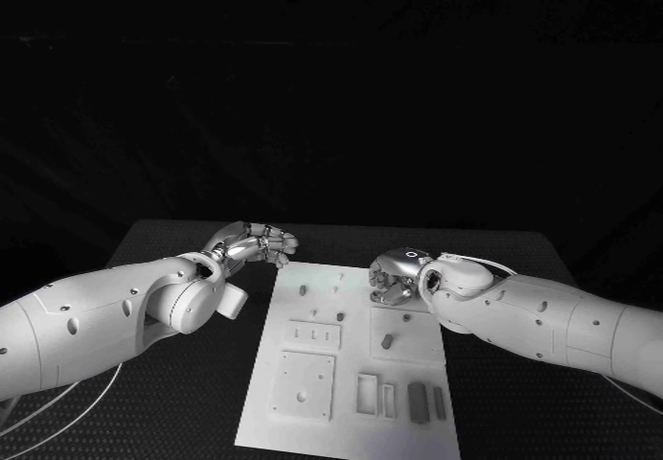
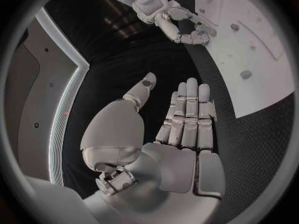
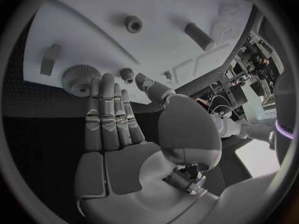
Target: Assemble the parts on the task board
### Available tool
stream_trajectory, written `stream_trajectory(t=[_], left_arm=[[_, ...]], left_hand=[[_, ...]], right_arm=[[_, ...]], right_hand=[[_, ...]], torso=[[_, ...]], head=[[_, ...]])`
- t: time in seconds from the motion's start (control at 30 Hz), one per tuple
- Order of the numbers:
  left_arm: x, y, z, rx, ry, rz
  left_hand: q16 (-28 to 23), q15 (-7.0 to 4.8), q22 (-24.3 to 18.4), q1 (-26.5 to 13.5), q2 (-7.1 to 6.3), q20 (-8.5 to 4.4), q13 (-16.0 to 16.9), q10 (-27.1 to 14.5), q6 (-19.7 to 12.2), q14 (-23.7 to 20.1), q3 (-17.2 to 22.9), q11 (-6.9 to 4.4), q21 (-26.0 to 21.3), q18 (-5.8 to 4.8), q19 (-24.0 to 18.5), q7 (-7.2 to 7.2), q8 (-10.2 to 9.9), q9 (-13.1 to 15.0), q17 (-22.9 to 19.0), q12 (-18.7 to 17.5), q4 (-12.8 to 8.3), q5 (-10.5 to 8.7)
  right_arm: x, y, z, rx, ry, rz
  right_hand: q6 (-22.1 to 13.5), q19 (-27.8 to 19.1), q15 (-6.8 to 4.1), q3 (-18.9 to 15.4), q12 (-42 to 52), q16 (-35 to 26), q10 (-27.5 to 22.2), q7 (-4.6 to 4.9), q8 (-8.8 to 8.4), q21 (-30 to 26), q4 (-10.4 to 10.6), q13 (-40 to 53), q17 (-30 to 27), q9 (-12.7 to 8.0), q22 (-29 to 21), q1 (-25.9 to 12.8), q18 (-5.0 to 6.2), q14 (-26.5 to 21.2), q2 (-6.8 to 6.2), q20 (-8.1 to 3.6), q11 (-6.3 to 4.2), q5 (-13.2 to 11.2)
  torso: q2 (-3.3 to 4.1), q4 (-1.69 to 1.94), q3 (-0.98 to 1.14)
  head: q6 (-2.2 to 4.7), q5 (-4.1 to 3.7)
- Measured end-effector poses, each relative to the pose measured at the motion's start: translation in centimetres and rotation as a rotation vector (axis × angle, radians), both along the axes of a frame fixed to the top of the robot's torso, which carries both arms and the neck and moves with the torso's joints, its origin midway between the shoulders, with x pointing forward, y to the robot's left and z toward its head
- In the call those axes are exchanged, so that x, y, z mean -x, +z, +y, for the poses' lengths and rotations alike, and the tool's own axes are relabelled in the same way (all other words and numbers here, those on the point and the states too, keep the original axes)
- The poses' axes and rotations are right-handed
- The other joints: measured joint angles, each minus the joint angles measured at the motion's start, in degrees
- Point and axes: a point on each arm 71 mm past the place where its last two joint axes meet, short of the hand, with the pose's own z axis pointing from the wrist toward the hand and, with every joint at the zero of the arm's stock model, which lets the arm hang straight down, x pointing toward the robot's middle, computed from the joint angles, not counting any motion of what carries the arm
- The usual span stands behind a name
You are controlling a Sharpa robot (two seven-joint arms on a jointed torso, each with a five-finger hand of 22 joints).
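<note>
Hands hover empty, fingers together and partly curled; left hand (image 1: pixel 253 242) beside the white board (image 1: pixel 321 422), right hand (image 1: pixel 397 275) over it, likely poised to pick parts.

The white task board (image 1: pixel 297 383) lies flat mid-desk, long side running away from the robot — grey parts on it: a toothed gear (image 3: pixel 79 78) near one edge, a short cylinder (image 3: pixel 199 35), upright rectangular blocks (image 1: pixel 418 399) at its near end.
</note>
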Motion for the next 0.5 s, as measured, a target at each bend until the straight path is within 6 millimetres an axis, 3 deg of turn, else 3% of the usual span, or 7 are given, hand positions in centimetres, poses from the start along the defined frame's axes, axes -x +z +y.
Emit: stream_trajectory(t=[0.5], left_arm=[[0.08, 0.05, -0.15, 0.003, -0.006, 0.001]], left_hand=[[0.0, 0.00, 0.0, -0.2, 0.23, 0.00, 0.0, 0.0, 0.0, 0.0, 0.0, 0.00, 0.0, -0.24, 0.0, 0.00, -0.2, 0.0, 0.0, -0.2, 0.0, 0.04]], right_arm=[[0.07, -0.60, 0.23, 0.030, 0.007, -0.013]], right_hand=[[0.6, 0.3, -0.49, 0.1, 0.2, -0.3, 1.3, 0.16, 0.00, 0.6, 0.1, 0.0, 1.3, 0.2, 0.6, 0.0, 0.02, 0.5, 0.00, -0.29, -0.59, 0.0]], torso=[[0.73, 0.46, -0.16]], head=[[0.17, -0.27]])
